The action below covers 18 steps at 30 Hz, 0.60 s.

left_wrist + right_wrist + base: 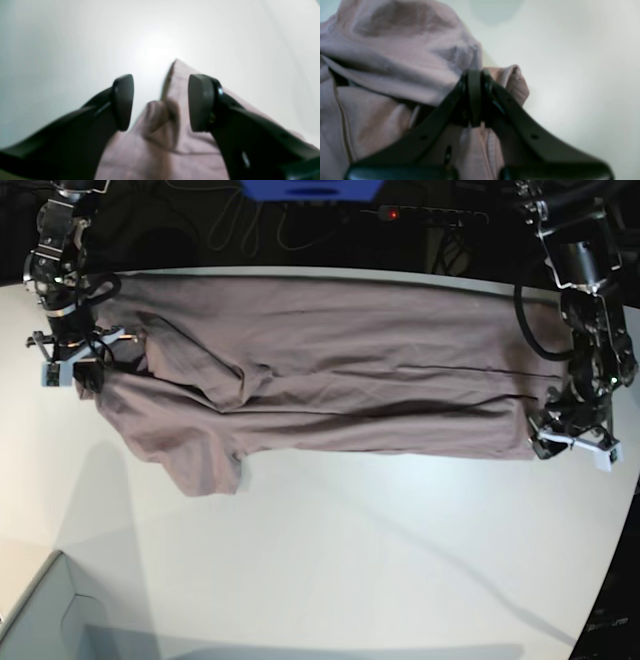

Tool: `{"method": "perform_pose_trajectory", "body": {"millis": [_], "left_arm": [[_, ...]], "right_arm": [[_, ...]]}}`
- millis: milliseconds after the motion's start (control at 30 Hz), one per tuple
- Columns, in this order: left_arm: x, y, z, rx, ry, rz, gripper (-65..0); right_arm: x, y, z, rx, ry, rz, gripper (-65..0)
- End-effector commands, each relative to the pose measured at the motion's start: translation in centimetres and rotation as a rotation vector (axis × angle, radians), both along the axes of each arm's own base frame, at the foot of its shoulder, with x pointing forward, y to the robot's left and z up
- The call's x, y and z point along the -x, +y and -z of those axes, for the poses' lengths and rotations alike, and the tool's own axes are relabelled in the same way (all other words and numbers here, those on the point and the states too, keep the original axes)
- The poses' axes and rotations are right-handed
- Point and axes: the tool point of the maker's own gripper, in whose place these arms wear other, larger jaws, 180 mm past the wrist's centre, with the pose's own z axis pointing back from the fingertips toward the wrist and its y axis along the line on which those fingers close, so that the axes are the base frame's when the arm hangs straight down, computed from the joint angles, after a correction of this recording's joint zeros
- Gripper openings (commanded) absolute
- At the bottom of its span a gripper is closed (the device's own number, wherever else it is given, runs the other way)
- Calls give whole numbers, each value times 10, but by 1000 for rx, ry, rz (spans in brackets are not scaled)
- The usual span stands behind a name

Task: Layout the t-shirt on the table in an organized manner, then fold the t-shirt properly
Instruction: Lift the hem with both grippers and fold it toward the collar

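The left gripper (160,102) stands with its jaws apart, a soft fold of the t-shirt (162,140) lying loose between the pads but not pinched, at about four o'clock in the base view beside the shirt's end. The right gripper (475,97) is clamped tight on a bunched bit of the same cloth, at about ten o'clock in that view. The t-shirt (330,375) lies stretched long across the far half of the table (380,560), from nine o'clock to three o'clock, doubled along its length, with a sleeve hanging down at about eight o'clock and creases running near the middle. The step in hand looks like taking hold of the shirt's end for a stretch or fold. To do it well, the left gripper should probably move in over the shirt's end and close on it, while the right one keeps gentle tension until the cloth settles flat; a sideways pull would likely bring the wrinkles back and skew the edges.
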Motion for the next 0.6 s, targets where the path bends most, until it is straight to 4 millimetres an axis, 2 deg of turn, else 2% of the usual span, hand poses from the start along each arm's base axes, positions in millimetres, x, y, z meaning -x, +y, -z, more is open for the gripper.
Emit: {"method": "perform_pose_trajectory", "body": {"millis": [0, 200, 433, 567], "left_arm": [[-13, 12, -17, -19, -52, -14, -311], [-27, 11, -6, 36, -28, -39, -311], [-43, -15, 13, 48, 47, 42, -310], [-51, -17, 8, 46, 16, 34, -311]], "right_arm": [[-8, -7, -15, 11, -55, 2, -650], [-8, -7, -15, 13, -55, 0, -650], [-9, -7, -15, 14, -55, -2, -650], [-9, -7, -15, 14, -55, -2, -650]]}}
